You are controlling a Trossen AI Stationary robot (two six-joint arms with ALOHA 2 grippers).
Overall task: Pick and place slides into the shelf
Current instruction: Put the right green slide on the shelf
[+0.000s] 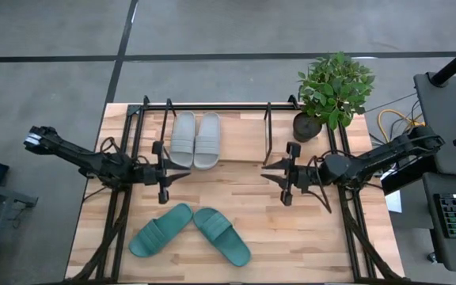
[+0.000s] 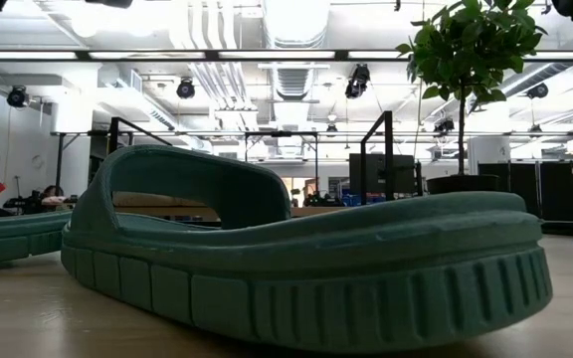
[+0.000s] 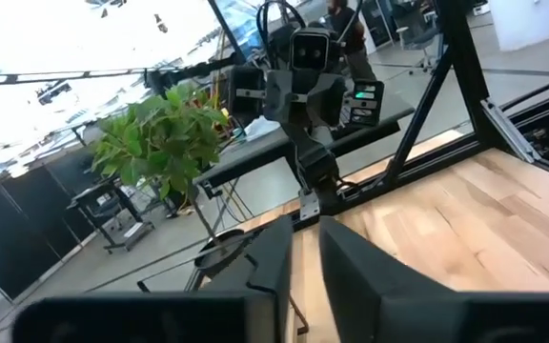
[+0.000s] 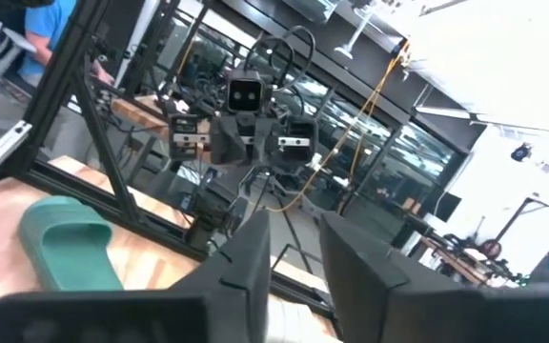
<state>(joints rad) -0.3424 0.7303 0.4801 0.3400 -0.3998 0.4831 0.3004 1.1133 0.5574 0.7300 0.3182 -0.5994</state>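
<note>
Teal slides (image 1: pixel 189 233): lying splayed on the table (image 1: pixel 291 229), nearer the front edge than both sets of jaws, between the two arms; one is filling the low view (image 2: pixel 296 268).
Left jaws (image 1: pixel 165 172): hovering empty, parted by a narrow gap, pointing toward the right jaws.
Right jaws (image 1: pixel 285 176): hovering empty, likewise slightly parted, facing the left jaws.
Grey slides (image 1: pixel 195 139): sitting side by side in the shelf (image 1: pixel 212 108), just beyond the left jaws.
Potted plant (image 1: pixel 332 91): standing beyond the right jaws.
</note>
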